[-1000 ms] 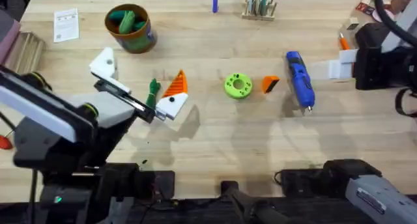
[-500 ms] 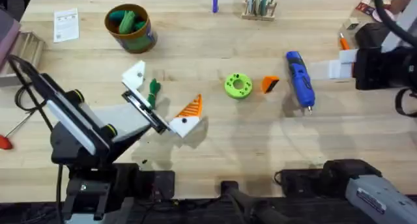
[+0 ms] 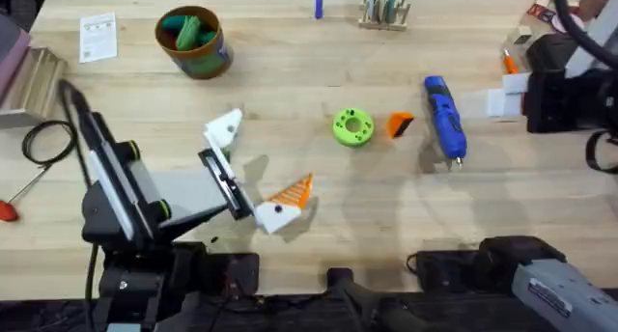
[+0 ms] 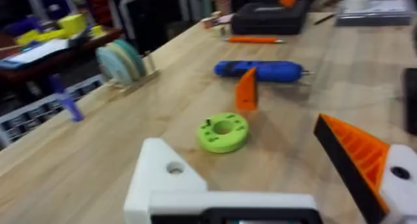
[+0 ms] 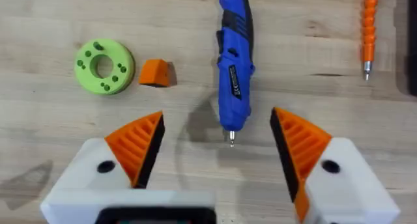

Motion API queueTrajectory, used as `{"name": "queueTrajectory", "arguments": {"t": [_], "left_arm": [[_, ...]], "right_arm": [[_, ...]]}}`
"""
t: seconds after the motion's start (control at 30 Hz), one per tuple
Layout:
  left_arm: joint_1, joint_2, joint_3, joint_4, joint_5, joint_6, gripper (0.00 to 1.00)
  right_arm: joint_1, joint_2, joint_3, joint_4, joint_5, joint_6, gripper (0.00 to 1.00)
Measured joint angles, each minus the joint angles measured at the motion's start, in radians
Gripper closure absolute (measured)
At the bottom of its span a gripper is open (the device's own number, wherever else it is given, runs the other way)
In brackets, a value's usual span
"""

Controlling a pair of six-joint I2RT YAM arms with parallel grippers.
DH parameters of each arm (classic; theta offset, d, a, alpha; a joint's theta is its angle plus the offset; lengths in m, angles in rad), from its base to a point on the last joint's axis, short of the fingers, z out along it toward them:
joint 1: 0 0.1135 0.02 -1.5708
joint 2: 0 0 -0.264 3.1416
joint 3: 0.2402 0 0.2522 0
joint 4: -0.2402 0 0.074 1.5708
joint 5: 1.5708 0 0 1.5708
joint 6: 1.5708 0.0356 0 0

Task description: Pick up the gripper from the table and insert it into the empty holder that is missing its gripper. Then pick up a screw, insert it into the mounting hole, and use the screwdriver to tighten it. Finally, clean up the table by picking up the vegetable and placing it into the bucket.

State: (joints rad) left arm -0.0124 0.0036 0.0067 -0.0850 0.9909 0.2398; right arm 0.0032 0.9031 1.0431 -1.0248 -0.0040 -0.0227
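Left gripper [image 3: 261, 163] spread wide and holding nothing: one finger with its orange pad, the other only a bare white holder [image 3: 224, 129]. Right gripper [image 5: 218, 142] also wide and empty, above the screwdriver [image 3: 444, 118]. Wedge [image 3: 400, 125] lying on the table [image 3: 319, 226], between the green disc [image 3: 352, 126] and the screwdriver, well apart from the holder.

Possible trouble: wedge small and sloped, so likely to slip or turn if pinched on the slanted faces; then ribbed face wrong for the holder. Also close to the disc and the screwdriver, so easy to push one of them during the reach.

Compared with a second ago: left gripper swung toward the middle and the near edge. Vegetable then beside its finger, now mostly hidden under the bare white holder. Wedge, disc, screwdriver and bucket [image 3: 195, 42] unmoved.
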Motion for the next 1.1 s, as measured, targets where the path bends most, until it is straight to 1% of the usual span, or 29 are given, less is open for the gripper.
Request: {"name": "queueTrajectory", "arguments": {"t": [0.17, 0.23, 0.33, 0.43, 0.53, 0.67, 0.8, 0.97, 1.1], "left_arm": [[0.0, 0.001, 0.005, -0.043, 0.166, 0.0, 0.014], [0.0, 0.001, 0.006, -0.054, 0.216, 0.0, 0.014], [0.0, 0.001, 0.007, -0.063, 0.265, 0.0, 0.014], [0.0, 0.001, 0.007, -0.067, 0.288, -0.009, 0.014], [0.0, 0.001, 0.007, -0.069, 0.299, -0.026, 0.014], [0.0, 0.001, 0.007, -0.066, 0.291, -0.103, 0.014], [0.0, 0.001, 0.007, -0.059, 0.259, -0.16, 0.014], [0.0, 0.001, 0.007, -0.05, 0.215, -0.187, 0.015], [0.0, 0.001, 0.007, -0.044, 0.183, -0.189, 0.015]], "right_arm": [[0.0, 0.0, 0.0, 0.0, 0.0, 0.0, 0.01], [0.0, 0.0, 0.0, 0.0, 0.0, 0.0, 0.01], [0.0, 0.0, 0.0, 0.0, 0.0, 0.0, 0.01], [0.0, 0.0, 0.0, 0.0, 0.0, 0.0, 0.01], [0.0, 0.0, 0.0, 0.0, 0.0, 0.0, 0.01], [0.0, 0.0, 0.0, 0.0, 0.0, 0.0, 0.01], [0.0, 0.0, 0.0, 0.0, 0.0, 0.0, 0.01], [0.0, 0.0, 0.0, 0.0, 0.0, 0.0, 0.01], [0.0, 0.0, 0.0, 0.0, 0.0, 0.0, 0.01]]}}
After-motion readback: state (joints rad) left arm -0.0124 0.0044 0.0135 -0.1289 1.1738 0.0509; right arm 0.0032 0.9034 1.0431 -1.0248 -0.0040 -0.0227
